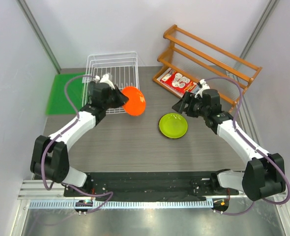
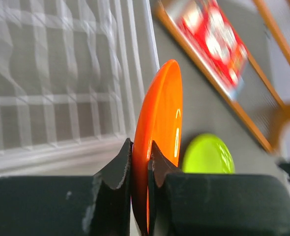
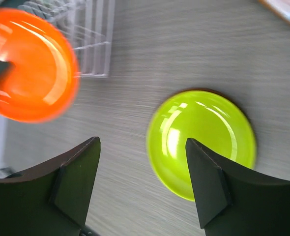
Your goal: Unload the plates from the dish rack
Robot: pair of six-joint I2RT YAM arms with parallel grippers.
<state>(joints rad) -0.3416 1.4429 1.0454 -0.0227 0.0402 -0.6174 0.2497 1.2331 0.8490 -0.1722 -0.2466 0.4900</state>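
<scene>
My left gripper (image 1: 121, 98) is shut on the rim of the orange plate (image 1: 134, 101) and holds it tilted above the table, just off the front right corner of the white wire dish rack (image 1: 111, 73). In the left wrist view the jaws (image 2: 141, 152) pinch the plate (image 2: 162, 113) edge-on. The lime green plate (image 1: 173, 125) lies flat on the table. My right gripper (image 1: 178, 105) is open and empty above the table, near the lime plate (image 3: 204, 142). The dark red and blue-grey plates are out of view.
An orange-brown wooden slatted shelf rack (image 1: 209, 59) stands at the back right, with a red-and-white packet (image 1: 178, 82) on its lowest shelf. A green mat (image 1: 61, 93) lies left of the dish rack. White walls close in both sides.
</scene>
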